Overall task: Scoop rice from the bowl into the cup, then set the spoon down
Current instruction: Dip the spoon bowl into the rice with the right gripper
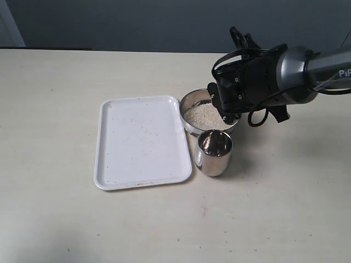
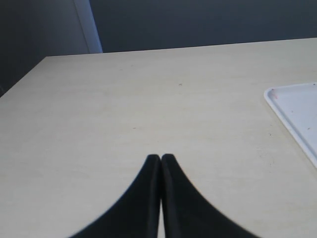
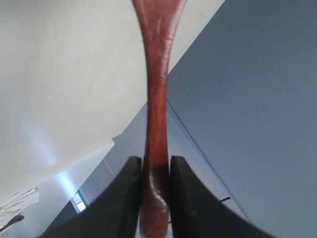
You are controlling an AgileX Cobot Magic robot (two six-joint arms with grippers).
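Note:
The steel bowl (image 1: pixel 188 104) holds a pale heap of rice (image 1: pixel 204 116). Right in front of it stands the shiny steel cup (image 1: pixel 214 152). My right gripper (image 1: pixel 226 108) hangs over the bowl's right side, low against the rice. In the right wrist view this gripper (image 3: pixel 155 161) is shut on the slim handle of the reddish-brown spoon (image 3: pixel 157 74). The spoon's oval bowl is out of that view, and the wrist hides it in the exterior view. My left gripper (image 2: pixel 161 157) is shut on nothing, above bare table well left of the tray.
A white tray (image 1: pixel 141 141) lies flat just left of the bowl and cup, with nothing on it. Its corner (image 2: pixel 297 111) shows in the left wrist view. Pale tabletop (image 1: pixel 55 208) surrounds everything.

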